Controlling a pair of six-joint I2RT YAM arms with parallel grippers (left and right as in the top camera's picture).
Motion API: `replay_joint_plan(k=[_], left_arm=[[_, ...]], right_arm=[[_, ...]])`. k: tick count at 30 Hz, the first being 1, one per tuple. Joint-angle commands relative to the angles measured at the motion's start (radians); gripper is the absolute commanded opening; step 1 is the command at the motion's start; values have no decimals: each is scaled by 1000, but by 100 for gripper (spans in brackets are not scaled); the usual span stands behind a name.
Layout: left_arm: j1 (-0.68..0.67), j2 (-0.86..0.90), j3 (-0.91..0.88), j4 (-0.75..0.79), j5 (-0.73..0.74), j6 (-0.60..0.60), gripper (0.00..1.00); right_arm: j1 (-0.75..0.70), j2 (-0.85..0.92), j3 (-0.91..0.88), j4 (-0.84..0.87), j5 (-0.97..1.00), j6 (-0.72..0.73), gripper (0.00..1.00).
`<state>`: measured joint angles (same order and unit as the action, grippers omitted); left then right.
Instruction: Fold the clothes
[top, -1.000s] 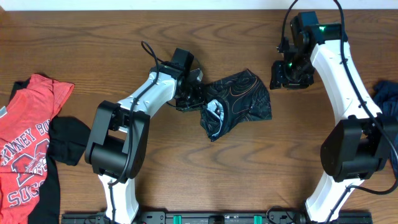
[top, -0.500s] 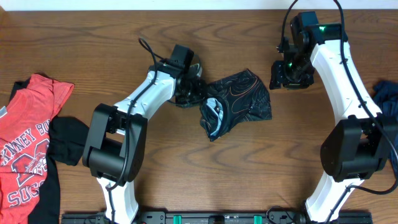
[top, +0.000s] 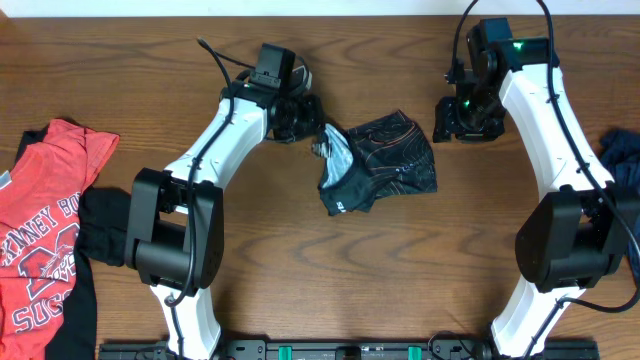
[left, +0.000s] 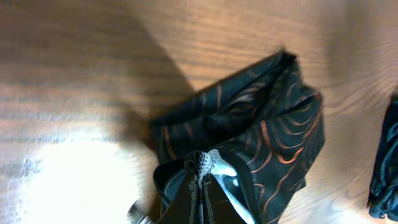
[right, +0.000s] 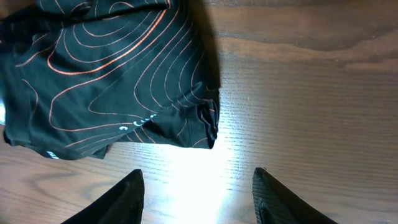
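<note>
Overhead shows the black jersey (top: 385, 165) crumpled at mid-width on the table (top: 300, 270), its left edge pinched by the left gripper (top: 315, 138), jaws clamped on the fabric. The right gripper (top: 462, 125) hovers just beside the jersey's right edge, jaws apart.

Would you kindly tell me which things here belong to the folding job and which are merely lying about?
Job: black orange-lined jersey, pinched by left gripper.
Lying about: red white-lettered T-shirt; black cloth beside it; dark blue cloth.

Crumpled black jersey (top: 392, 160); red T-shirt (top: 45, 225) leftward
</note>
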<state>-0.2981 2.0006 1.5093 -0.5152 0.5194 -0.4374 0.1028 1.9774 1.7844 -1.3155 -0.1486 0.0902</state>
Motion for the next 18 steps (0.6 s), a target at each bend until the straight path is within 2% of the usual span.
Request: replay_joint_plan(k=[1, 12, 14, 15, 16, 17, 18], left_arm=[[1, -29, 42, 32, -17, -3, 6], [14, 98, 42, -24, -60, -8, 6], [24, 129, 42, -23, -59, 3, 7], [30, 140, 42, -25, -55, 3, 24], [34, 146, 42, -27, -47, 9, 79], [37, 147, 42, -29, -27, 23, 95], [38, 146, 42, -31, -4, 34, 100]], right_arm=[[-3, -8, 2, 3, -2, -17, 55], [-3, -8, 2, -1, -1, -18, 53], [-3, -8, 2, -4, -1, -21, 57], [-3, -8, 2, -5, -1, -26, 66], [-4, -8, 2, -6, -1, -32, 75], [-4, -8, 2, -6, -1, -42, 84], [-4, -8, 2, -6, -1, -45, 89]])
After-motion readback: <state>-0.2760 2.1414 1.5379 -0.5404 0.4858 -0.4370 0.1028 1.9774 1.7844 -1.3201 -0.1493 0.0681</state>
